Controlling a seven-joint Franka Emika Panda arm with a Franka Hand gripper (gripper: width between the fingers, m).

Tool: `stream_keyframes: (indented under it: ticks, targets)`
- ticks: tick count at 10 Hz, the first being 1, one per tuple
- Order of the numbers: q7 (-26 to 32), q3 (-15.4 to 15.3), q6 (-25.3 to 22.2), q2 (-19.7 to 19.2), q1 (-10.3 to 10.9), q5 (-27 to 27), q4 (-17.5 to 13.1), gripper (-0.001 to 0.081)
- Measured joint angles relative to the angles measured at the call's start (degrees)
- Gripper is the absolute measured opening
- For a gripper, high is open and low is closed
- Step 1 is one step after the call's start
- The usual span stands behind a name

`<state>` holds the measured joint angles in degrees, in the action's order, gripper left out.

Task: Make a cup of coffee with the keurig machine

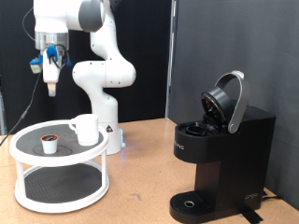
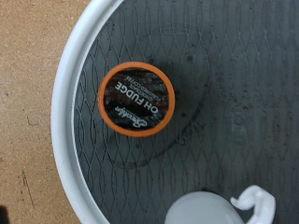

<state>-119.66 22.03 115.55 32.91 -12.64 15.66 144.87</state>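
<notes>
The gripper [image 1: 49, 86] hangs high; I cannot tell if its jaws are apart; far below them sits the little pod [image 2: 137, 98], beside the cup [image 1: 85, 129]; the cup looks hard, smooth and breakable; hold its rim; the keurig machine [image 1: 224, 154] stands open.

Even, bright light; perhaps slightly soft.

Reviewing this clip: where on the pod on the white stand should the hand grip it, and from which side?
Grip the pod across its round rim, coming straight down from above. It sits upright with its lid facing up on the white stand, apart from the cup, and the hand hangs above it.
</notes>
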Motion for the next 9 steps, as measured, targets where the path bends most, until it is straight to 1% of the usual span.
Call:
stream_keyframes:
  ticks: [4,7,9]
  targets:
    - [-0.6,0.0,7.7,-2.7,-0.8,0.8,3.8,0.0734]
    - [-1.4,0.0,13.0,-4.3,-1.8,2.2,6.7,0.0734]
    - [-2.2,0.0,17.4,-5.7,-2.9,3.4,8.4,0.0734]
